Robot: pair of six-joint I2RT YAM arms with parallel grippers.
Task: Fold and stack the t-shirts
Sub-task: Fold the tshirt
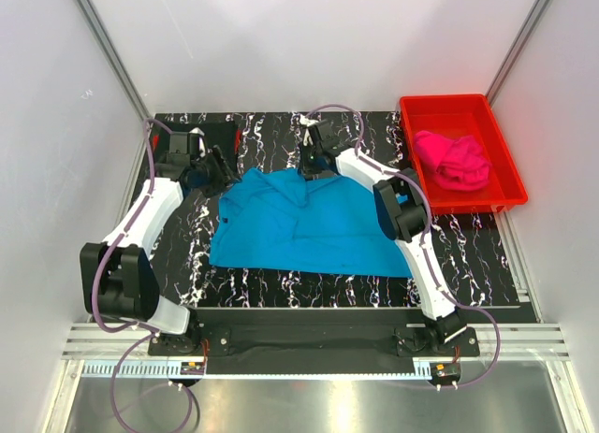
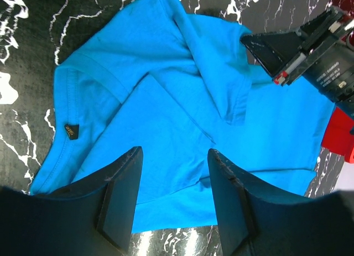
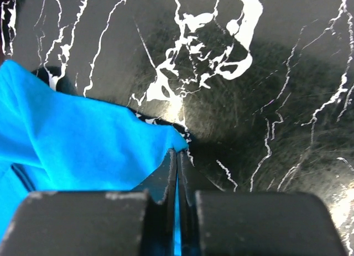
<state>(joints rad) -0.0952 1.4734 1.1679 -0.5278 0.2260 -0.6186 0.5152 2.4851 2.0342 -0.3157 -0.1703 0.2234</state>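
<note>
The turquoise-blue t-shirt (image 1: 299,227) lies spread and rumpled on the black marbled table (image 1: 468,255). My right gripper (image 1: 310,165) is shut on a fold at the shirt's far edge; in the right wrist view the cloth (image 3: 83,145) is pinched between the closed tips (image 3: 178,152). My left gripper (image 1: 221,173) is open and empty over the shirt's far left corner, and its view shows the shirt (image 2: 166,95) between the spread fingers (image 2: 119,195). The hot pink shirt (image 1: 454,160) lies bunched in the red bin. A dark flat square (image 1: 211,134), maybe the black shirt, lies at the back left.
The red plastic bin (image 1: 505,176) stands at the back right, its edge also in the left wrist view (image 2: 338,129). White walls enclose the table on three sides. The right gripper's body (image 2: 293,46) shows in the left wrist view above the shirt.
</note>
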